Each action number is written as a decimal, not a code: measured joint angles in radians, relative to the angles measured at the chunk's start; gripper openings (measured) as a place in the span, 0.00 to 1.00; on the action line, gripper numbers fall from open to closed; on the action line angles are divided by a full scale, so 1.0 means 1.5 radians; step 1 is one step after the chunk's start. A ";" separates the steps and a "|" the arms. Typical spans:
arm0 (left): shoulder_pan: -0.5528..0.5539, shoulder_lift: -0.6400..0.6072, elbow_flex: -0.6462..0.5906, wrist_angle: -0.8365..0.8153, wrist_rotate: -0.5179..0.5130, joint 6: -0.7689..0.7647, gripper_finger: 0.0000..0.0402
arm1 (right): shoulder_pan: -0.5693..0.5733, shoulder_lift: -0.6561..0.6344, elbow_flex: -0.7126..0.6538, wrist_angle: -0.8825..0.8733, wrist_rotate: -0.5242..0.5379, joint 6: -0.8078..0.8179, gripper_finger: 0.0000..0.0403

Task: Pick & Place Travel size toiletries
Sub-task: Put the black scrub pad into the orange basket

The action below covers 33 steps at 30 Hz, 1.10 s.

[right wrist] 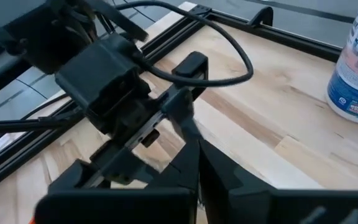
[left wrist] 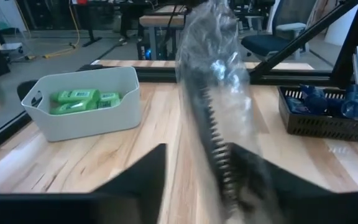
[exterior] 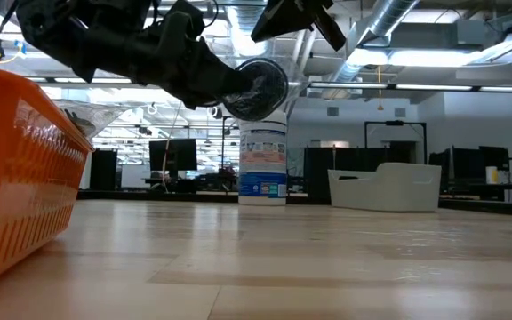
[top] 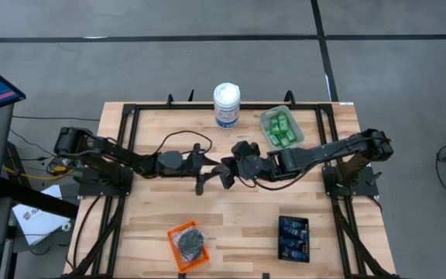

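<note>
I have both arms meeting over the middle of the table [top: 161, 225]. The left gripper [top: 204, 172] and the right gripper [top: 229, 172] sit just beside each other, raised off the wood. Between them is a wrapped puck [exterior: 256, 89], a round dark grey piece in clear film. In the left wrist view the puck [left wrist: 219, 118] stands edge-on between my left fingers [left wrist: 135, 180], and the left claw is still closing on it. In the right wrist view the right fingers [right wrist: 188, 168] look pinched together on something thin, probably the wrap, though that picture is too muddled for me to be sure.

The rest of the toiletries are sorted: green wrapped bars [top: 281, 130] in the clear tray [top: 265, 118] at the back, blue tubes [top: 293, 237] in the black tray [top: 282, 222] at front right, more pucks [top: 189, 242] in the orange tray [top: 172, 232] at front left.

My worry is the handover. The film is slick and loose, so if one claw lets go before the other truly grips the puck and not just wrap, it may slide out and roll off. The grippers are also close enough to knock together, and the white canister [top: 227, 105] stands near behind them.
</note>
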 joint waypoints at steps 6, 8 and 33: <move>0.000 -0.004 0.000 0.002 0.015 0.002 0.09 | 0.000 0.000 0.000 0.000 -0.001 0.000 0.00; 0.000 -0.004 0.000 0.002 0.024 0.002 0.05 | 0.000 0.000 0.000 0.000 -0.001 0.000 0.00; -0.158 -0.264 -0.001 -0.375 0.118 -0.095 0.05 | 0.032 -0.068 0.000 -0.046 -0.002 -0.098 0.29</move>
